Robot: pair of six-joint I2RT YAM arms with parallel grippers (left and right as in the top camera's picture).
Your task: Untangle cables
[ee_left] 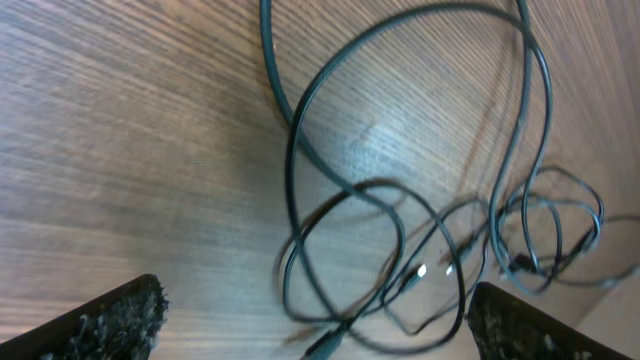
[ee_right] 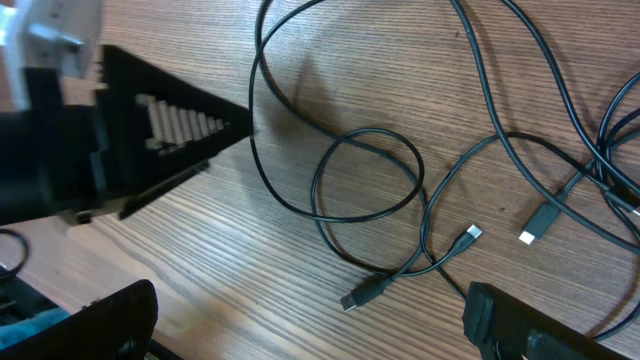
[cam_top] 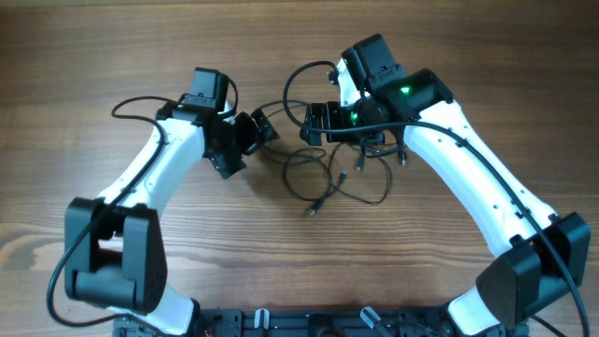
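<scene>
Cables (cam_top: 335,176): loose overlapping black loops, mid-table on wooden table (cam_top: 112,56), plug ends free at 6 o'clock edge of tangle. Right gripper (cam_top: 316,122): at 12 o'clock of tangle, fingers spread wide, nothing held. Left gripper (cam_top: 256,131): at 10 o'clock, near right gripper, fingers wide apart, empty.

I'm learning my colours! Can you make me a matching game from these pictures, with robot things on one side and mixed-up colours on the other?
Things:
1. cables
2. table
3. light on the right arm
4. left arm's shell

Colours:
A. green
B. white
C. black
D. brown

Pairs: 1-C, 2-D, 3-A, 4-B
</scene>
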